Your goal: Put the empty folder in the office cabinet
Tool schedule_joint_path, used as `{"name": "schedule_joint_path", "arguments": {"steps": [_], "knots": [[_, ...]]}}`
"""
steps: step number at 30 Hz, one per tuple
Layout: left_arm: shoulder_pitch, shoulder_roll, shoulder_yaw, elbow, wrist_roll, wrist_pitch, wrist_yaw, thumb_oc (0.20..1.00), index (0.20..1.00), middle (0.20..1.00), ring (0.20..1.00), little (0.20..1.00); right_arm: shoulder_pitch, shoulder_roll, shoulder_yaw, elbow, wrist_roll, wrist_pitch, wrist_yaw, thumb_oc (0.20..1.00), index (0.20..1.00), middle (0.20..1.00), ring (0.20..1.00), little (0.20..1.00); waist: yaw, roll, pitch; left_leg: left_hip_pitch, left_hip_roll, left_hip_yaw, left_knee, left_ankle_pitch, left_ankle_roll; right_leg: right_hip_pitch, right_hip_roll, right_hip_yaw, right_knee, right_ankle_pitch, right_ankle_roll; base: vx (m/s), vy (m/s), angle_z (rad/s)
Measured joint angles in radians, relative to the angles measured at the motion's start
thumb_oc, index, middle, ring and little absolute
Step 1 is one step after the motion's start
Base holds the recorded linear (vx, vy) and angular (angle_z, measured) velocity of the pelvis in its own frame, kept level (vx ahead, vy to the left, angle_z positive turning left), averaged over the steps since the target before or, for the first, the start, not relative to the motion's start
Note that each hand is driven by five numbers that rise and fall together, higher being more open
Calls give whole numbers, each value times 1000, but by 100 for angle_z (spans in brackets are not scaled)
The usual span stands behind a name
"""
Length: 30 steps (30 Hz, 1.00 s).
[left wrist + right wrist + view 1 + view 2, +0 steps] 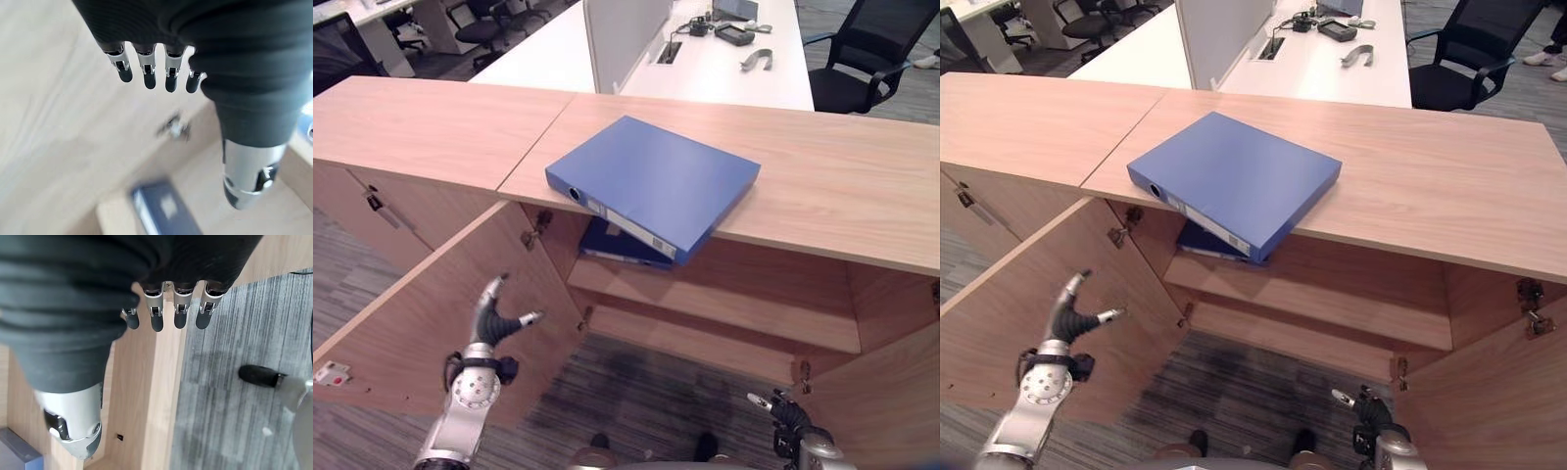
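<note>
Hands first: both sit low in the head views, nearest the camera. Robot's left hand [494, 323] is up in front of the open left cabinet door, fingers spread and straight, holding nothing. Right hand [781, 406] is down near the right door, fingers relaxed and empty too, going by its wrist view.

Folder to move: big blue ring-binder folder [656, 181] lying flat on the light wooden cabinet top [842, 186], one corner hanging out past the front edge. Nothing is touching it.

Cabinet: light wood office cabinet [724, 304] with both doors swung open, left door [431, 304] and right door [891, 392], so the inside shelf [734, 313] is reachable.

Already inside: a second dark blue folder [622, 247] lies on that shelf, right below the overhanging corner. Plenty of bare shelf beside it towards the right.

Done so far: I'd say just the access part, doors are open.

Still left: pretty much everything else. Grab the folder off the top, bring it down and slide it onto the shelf. Closing the doors maybe, task doesn't say.

Background: white office desk [724, 69] with a grey divider panel [622, 34] and black office chair [862, 59] behind, not involved.
</note>
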Motion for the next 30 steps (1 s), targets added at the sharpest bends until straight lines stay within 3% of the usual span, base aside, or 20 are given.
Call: {"name": "schedule_joint_path", "arguments": {"steps": [4,13,20,26,30], "knots": [[-3,85,8,-146,141,-11,49,1000,1000,1000,1000,1000,12,19,26,6,1,-2,0,1000,1000,1000,1000,1000,3,-22,-5,3,5,-1,0,2,-3,3,5,-2,0,-3,-4,0,0,0],[-67,292,33,-286,378,-40,79,1000,1000,1000,1000,1000,15,25,50,15,1,-7,3,1000,1000,1000,1000,1000,1,-19,-10,11,5,4,0,2,-4,8,5,3,0,-5,1,13,-2,-1],[-130,364,31,-348,425,-81,73,1000,1000,1000,1000,1000,15,26,65,45,-1,-7,6,1000,1000,1000,1000,1000,-24,-6,-27,13,5,10,-1,1,-4,7,5,8,0,-5,1,0,0,0],[-191,489,22,-354,456,-106,48,1000,1000,1000,1000,1000,24,24,65,53,0,-7,14,1000,1000,1000,1000,1000,-52,14,-40,16,5,13,-1,1,-5,7,6,11,0,-5,1,0,0,0],[-214,501,-12,-362,461,-120,33,1000,1000,1000,1000,1000,27,23,64,55,0,-7,14,1000,1000,1000,1000,1000,-64,33,-53,18,5,27,-1,1,-5,1,7,24,0,-2,2,-3,11,-9]]}}
